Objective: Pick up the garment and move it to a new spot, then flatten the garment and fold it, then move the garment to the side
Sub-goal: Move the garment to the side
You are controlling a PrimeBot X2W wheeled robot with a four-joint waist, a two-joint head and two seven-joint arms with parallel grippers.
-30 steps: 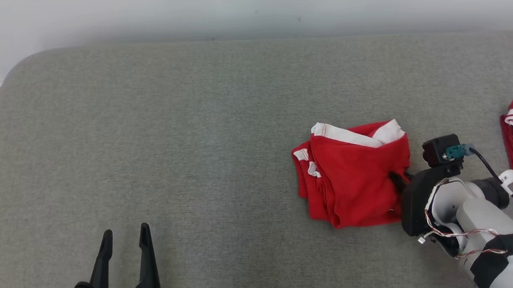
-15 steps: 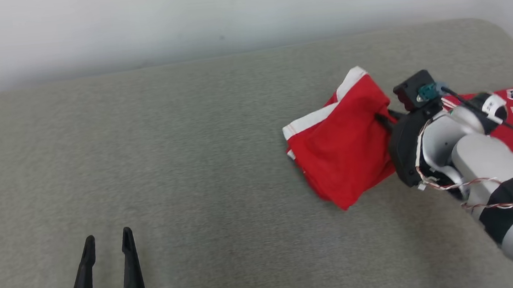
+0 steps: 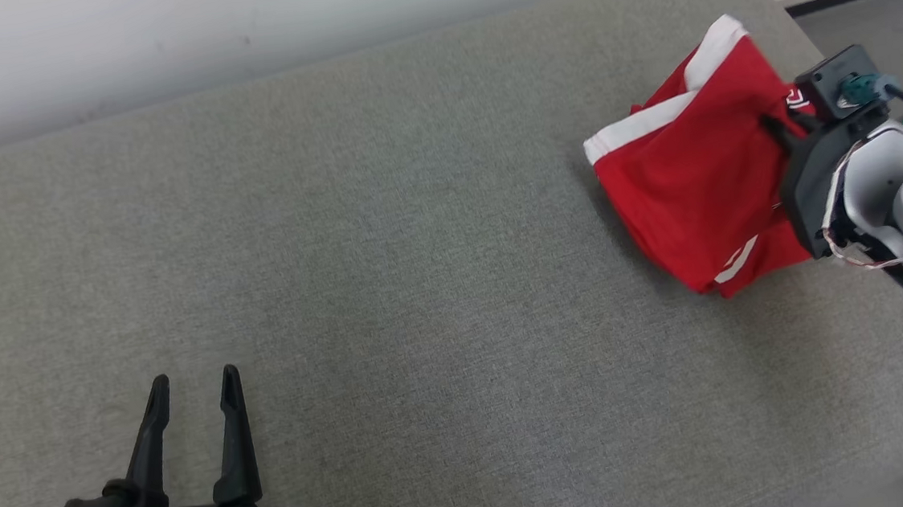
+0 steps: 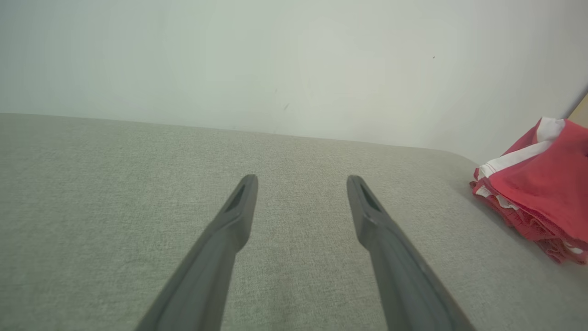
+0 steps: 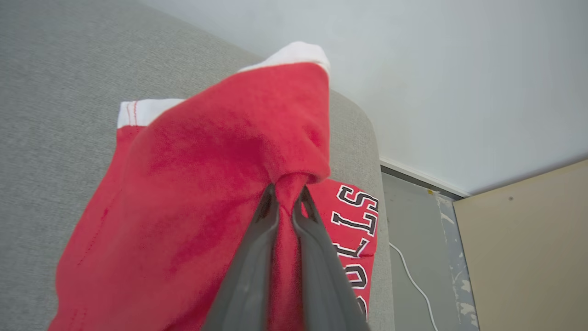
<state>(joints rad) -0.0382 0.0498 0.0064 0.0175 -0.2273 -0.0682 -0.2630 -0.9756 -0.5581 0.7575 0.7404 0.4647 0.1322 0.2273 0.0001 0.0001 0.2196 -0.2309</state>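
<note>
The garment [image 3: 688, 186] is a folded red piece with white trim, hanging bunched near the right end of the grey cushion [image 3: 379, 251]. My right gripper [image 3: 772, 125] is shut on a pinch of its red cloth. In the right wrist view the fingers [image 5: 264, 257] clamp a fold of the garment [image 5: 206, 193], which drapes down to the left. My left gripper [image 3: 191, 379] stands open over bare cushion at the lower left, far from the cloth. From the left wrist, that gripper [image 4: 302, 179] is empty and the garment [image 4: 542, 184] shows at the right edge.
A second red garment with black-and-white lettering [image 5: 356, 230] lies under the held one at the cushion's right end. Past that rounded end are grey floor, a white cable [image 5: 413, 285] and a beige panel [image 5: 519, 248]. A white wall [image 3: 319, 6] backs the cushion.
The head view has swung to the right. My right gripper has lifted the red garment off the cushion and carried it toward the right end. The left gripper has stayed open.
</note>
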